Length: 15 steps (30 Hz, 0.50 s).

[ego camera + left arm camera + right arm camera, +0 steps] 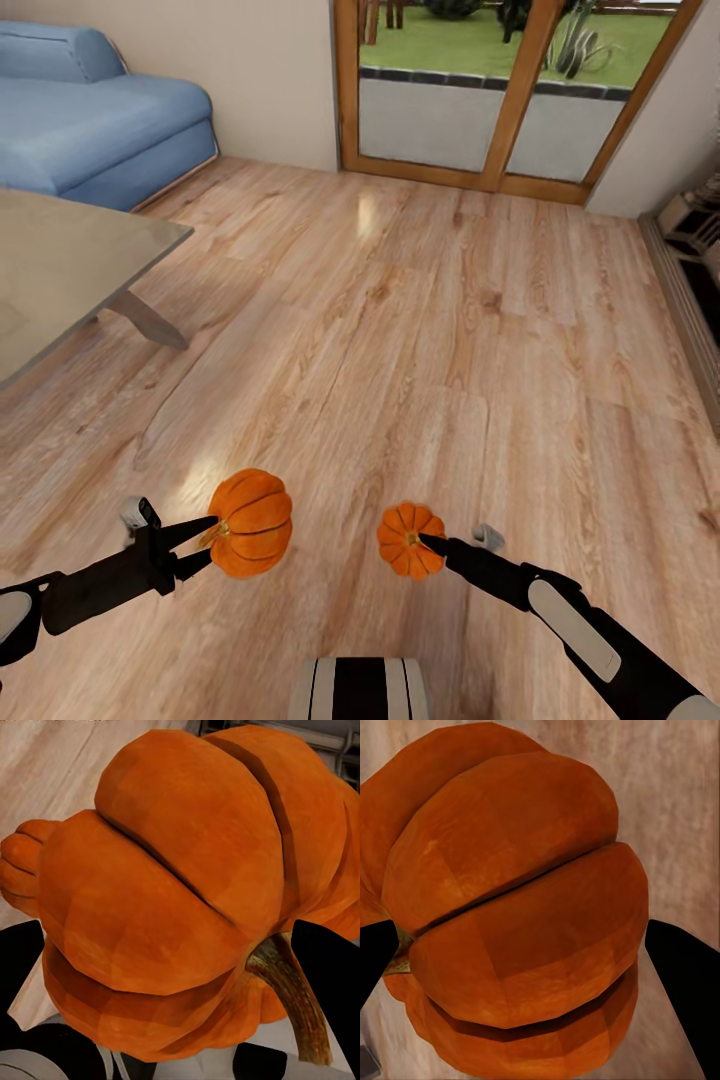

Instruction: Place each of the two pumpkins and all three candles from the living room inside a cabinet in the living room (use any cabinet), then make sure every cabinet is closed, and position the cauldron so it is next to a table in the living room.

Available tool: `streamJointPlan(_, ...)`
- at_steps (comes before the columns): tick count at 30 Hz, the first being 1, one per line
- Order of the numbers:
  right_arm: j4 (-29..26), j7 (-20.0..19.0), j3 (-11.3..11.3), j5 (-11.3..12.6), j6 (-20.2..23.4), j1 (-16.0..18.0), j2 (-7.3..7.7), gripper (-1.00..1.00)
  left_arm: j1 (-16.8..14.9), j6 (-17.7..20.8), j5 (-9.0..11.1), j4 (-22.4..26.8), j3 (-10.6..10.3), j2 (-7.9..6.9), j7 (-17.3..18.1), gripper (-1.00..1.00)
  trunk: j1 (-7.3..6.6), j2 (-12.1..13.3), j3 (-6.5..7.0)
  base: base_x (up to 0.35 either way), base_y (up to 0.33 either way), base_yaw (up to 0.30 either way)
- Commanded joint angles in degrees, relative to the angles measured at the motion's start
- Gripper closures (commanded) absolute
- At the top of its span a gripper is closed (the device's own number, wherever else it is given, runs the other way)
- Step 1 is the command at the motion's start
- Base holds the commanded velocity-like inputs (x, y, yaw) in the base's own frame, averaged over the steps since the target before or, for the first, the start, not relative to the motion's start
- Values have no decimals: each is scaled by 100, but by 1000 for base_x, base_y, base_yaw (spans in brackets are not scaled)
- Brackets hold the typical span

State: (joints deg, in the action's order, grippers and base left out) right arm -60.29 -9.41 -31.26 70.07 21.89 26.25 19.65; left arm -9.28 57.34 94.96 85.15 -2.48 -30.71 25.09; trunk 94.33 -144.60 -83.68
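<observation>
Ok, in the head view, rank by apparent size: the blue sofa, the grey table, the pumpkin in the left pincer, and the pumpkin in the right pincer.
1. Blue sofa and grey table: both cut off by the frame and look similar, so no ranking between them.
2. Pumpkin in the left pincer.
3. Pumpkin in the right pincer, which looks smaller, though it faces the camera differently.

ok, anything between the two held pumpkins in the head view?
Nothing. Between the left pincer's pumpkin and the right pincer's pumpkin, the head view shows bare wood floor; the two pumpkins are apart.
</observation>
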Motion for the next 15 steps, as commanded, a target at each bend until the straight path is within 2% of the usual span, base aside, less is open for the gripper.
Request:
streamJointPlan(1,-5,-8,-12,23,9,3,7,100,-2,5,-22,-4,-7,-3,39,100,-3,0,19,0,0,0)
streamJointPlan(9,-26,-5,-12,28,36,1,5,100,-1,5,-22,-4,-57,-2,39,100,-24,11,197,0,0,-21)
streamJointPlan(15,-26,-8,-10,32,49,3,10,100,-1,5,-22,-7,-59,-4,39,100,-39,19,330,0,0,-226)
